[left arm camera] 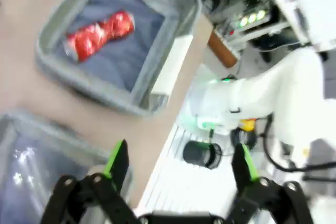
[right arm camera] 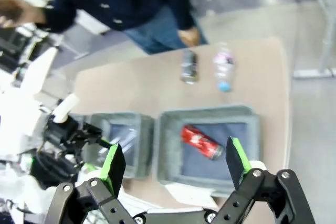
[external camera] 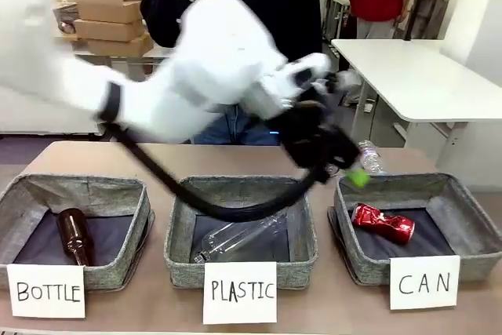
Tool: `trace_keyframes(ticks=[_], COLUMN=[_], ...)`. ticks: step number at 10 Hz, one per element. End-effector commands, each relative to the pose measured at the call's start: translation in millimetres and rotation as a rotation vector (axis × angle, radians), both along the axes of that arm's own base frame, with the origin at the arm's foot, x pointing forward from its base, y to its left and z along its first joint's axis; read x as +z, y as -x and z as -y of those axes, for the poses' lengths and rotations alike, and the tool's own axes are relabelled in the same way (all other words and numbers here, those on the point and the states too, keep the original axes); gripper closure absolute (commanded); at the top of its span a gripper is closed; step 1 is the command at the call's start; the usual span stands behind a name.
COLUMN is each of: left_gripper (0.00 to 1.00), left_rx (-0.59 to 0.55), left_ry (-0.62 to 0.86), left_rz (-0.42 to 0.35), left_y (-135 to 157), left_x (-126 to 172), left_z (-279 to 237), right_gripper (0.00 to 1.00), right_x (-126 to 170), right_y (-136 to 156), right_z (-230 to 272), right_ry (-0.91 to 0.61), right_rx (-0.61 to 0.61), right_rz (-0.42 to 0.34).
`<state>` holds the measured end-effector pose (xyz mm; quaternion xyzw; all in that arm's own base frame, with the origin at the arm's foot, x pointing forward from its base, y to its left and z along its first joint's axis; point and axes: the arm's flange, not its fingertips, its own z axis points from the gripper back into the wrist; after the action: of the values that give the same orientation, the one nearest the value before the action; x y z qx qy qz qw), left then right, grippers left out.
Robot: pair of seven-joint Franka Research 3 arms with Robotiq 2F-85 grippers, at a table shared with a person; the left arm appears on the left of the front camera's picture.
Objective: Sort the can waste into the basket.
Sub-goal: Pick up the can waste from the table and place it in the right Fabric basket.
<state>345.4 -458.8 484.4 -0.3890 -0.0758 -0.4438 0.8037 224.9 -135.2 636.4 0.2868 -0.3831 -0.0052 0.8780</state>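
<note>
Basket (external camera: 365,268) holds red can (external camera: 382,223), below left gripper (external camera: 354,173).

- We count two cans: the red can (external camera: 382,223) just below the left claw (left arm camera: 181,158), and the black can (right arm camera: 189,66) well beyond the right claw (right arm camera: 173,161).
- We count two clear bottles: the loose plastic bottle (external camera: 369,156) just right of the left claw, and the binned plastic bottle (external camera: 239,239) below and left of it.
- We find one brown glass bottle (external camera: 74,234), far to that claw's left.
- We count three grey baskets: the BOTTLE basket (external camera: 20,198), the PLASTIC basket (external camera: 174,241) and the CAN basket (external camera: 471,217), the last nearest the left claw.
- We count two claws, both spread wide and holding nothing.
</note>
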Motion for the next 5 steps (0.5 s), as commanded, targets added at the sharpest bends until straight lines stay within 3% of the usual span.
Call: trace_keyframes(ticks=[1, 2, 4, 5], left_gripper=[0.00, 0.00, 0.00, 0.00], left_rx=[0.151, 0.355, 0.522, 0.532], left_ry=[0.113, 0.170, 0.288, 0.322], left_rz=[-0.072, -0.077, -0.204, -0.272], left_y=[30.7, 29.6, 19.0, 10.8], left_x=[5.7, 15.8, 35.0, 36.1], left_z=[-106.6, -158.7, -247.2, -285.4], right_gripper=[0.00, 0.00, 0.00, 0.00], right_x=[-7.1, -10.8, -19.5, -27.8], right_y=[-15.5, -18.9, -18.7, -19.0], right_z=[-47.3, -75.5, -118.6, -133.4], right_ry=[-0.080, -0.177, -0.310, -0.381], right_rx=[0.010, 0.086, 0.217, 0.270], right_rz=[0.039, 0.031, -0.012, -0.058])
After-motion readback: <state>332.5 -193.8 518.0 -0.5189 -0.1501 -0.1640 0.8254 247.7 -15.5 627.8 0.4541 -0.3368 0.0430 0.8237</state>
